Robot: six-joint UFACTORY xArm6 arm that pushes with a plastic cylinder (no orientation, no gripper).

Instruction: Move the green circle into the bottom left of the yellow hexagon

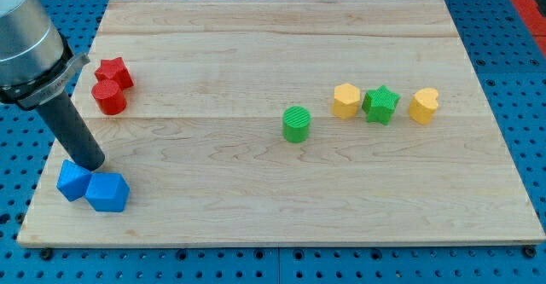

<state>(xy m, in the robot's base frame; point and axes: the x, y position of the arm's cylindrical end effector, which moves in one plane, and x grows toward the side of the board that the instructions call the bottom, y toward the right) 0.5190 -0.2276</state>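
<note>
The green circle point(296, 124) stands near the board's middle, to the left of and slightly below the yellow hexagon point(345, 100). There is a small gap between them. My tip point(92, 165) is at the board's left side, just above the two blue blocks and far left of the green circle. The rod slants up to the arm at the view's top left.
A green star point(380, 105) touches the hexagon's right side, with a yellow heart point(423, 106) further right. A red star point(114, 72) and red cylinder point(109, 98) sit at the upper left. Two blue blocks point(74, 181) point(107, 192) lie at the lower left. The wooden board point(341, 207) sits on a blue pegboard.
</note>
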